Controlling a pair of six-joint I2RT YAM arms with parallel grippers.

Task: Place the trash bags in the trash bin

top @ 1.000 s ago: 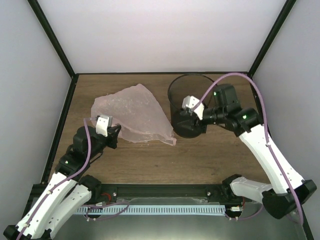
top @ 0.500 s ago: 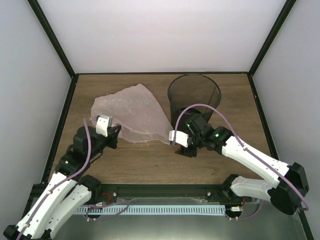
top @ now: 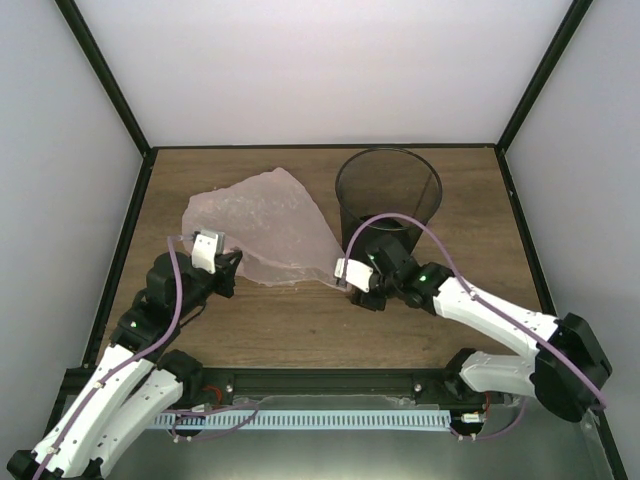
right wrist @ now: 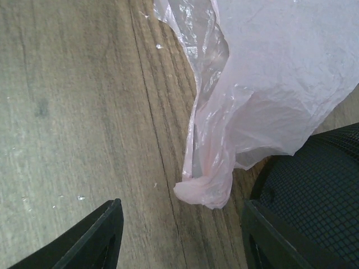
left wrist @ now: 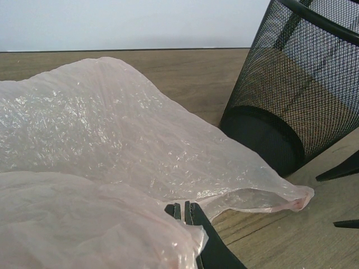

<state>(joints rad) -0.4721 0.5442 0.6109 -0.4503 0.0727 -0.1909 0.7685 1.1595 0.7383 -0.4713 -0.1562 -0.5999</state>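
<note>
Top view: pale-pink plastic bag lies spread on the wooden table, left of ctr. It's crinkly and roughly triangular. Its lower-right corner tapers to a point just left of the bin's base. Black mesh trash bin stands upright right of ctr, toward the back wall. Bag is outside it; bag's right edge is close to the bin wall, can't tell if touching.

Left gripper is at the bag's lower-left edge, lower left of frame. Left wrist view: jaws closed, fingertips together at bottom ctr, w/ bag film draped over them from the left. Whether film is pinched btwn them, can't tell. Bag fills left and ctr of that view, bin at upper right.

Right gripper sits low over the table, ctr of frame, in front of the bin, at the bag's pointed corner. Right wrist view: jaws apart, one finger at lower left, the other at lower right, holding nothing. Bag's bunched corner lies on the wood just ahead of the gap, not touched. Bin mesh is at lower right, just beside the right-hand finger.
</note>
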